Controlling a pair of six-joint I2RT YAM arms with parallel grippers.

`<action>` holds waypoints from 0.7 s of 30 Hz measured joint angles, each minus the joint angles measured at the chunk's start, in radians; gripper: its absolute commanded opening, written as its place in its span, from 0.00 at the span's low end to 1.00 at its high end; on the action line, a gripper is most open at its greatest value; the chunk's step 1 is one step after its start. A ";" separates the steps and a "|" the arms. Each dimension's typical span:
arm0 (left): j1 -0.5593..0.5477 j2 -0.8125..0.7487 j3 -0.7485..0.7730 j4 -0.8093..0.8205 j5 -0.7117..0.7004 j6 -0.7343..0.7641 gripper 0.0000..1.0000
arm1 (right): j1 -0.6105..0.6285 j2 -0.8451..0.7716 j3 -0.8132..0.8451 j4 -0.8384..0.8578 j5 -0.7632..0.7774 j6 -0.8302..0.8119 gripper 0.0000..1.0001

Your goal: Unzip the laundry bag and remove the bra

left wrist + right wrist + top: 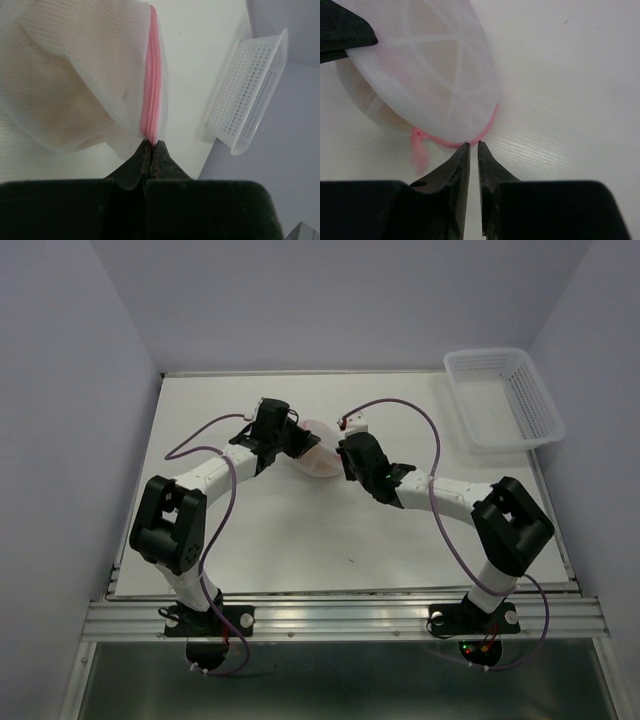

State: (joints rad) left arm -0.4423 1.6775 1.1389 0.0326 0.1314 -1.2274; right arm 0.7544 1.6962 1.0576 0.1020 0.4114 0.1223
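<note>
Jaws pinched shut on the pink rim (152,75), my left gripper (151,145) holds the laundry bag (318,455) mid-frame in the top view, bra (55,100) inside, so I judge unzipping is the step in hand; my right gripper (473,145), a slit apart and empty, next needs the pink tab (418,152) to its lower left.

One laundry bag (318,455) between the two pairs of jaws, one bra (55,100) inside it, one basket (505,400).

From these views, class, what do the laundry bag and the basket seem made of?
Laundry bag: fine white mesh fabric, likely synthetic, matte; woven holes show, tan visible through it. Basket: white plastic, slightly glossy, seemingly rigid; moulded grid of holes.
</note>
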 measured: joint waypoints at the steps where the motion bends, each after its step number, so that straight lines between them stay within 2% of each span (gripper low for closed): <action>1: 0.002 -0.002 0.000 0.000 -0.004 0.000 0.00 | -0.001 0.008 0.008 -0.021 0.010 0.018 0.16; 6: 0.005 -0.015 0.000 0.000 -0.011 0.011 0.00 | -0.002 0.024 0.032 -0.069 0.019 0.063 0.20; 13: 0.004 -0.016 0.000 -0.002 -0.005 0.016 0.00 | -0.007 0.034 0.058 -0.076 -0.039 0.072 0.37; 21: 0.003 -0.016 0.000 -0.002 -0.005 0.014 0.00 | -0.008 -0.024 -0.003 -0.073 -0.149 0.061 0.37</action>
State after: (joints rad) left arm -0.4389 1.6619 1.1389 0.0311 0.1265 -1.2129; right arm 0.7464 1.6726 1.0542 0.0292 0.2623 0.1833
